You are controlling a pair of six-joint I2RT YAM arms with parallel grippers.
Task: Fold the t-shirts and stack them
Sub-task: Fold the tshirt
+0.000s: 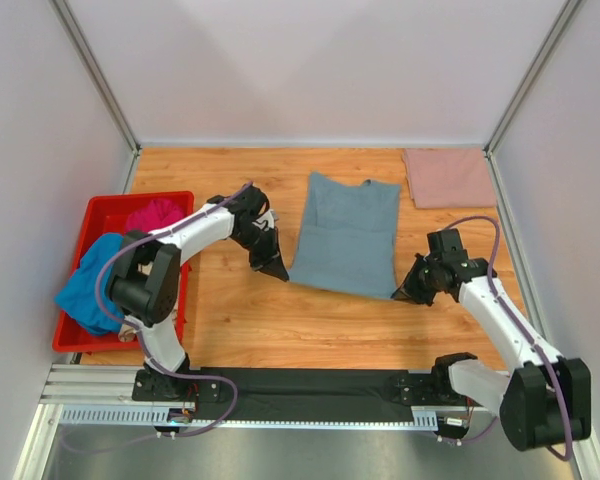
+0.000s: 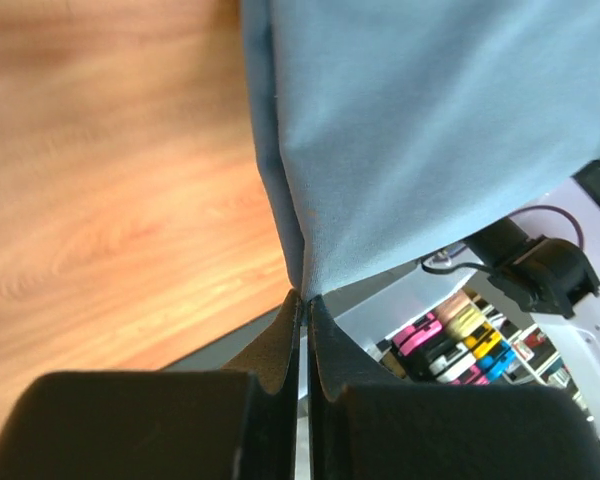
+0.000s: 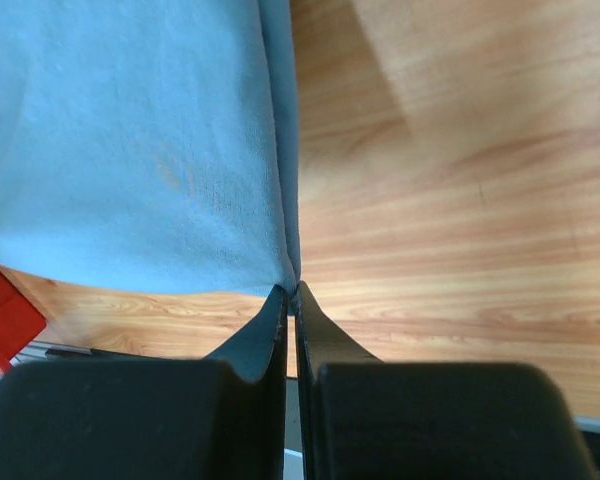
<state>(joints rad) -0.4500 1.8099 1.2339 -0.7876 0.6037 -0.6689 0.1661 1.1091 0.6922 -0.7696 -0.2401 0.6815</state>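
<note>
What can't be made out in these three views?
Top view: the slate grey-blue cloth t-shirt's near corners, under the left fingers and right fingers.
Wrist views: most of that shirt, cut by frame edges.
Top view: bright blue cloth in the red plastic bin, partly behind the left arm.

Top view: high behind arm bases [image 1: 165, 385], down onto whole surface [image 1: 240, 315]. Wrist views: close, along left fingers [image 2: 276, 350], right fingers [image 3: 265, 345], onto grey-blue shirt [image 1: 345, 235] edge; shirt in all three.

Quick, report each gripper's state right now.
Left gripper: shut on the grey-blue t-shirt, its near-left corner.
Right gripper: shut on the same t-shirt, its near-right corner.
</note>
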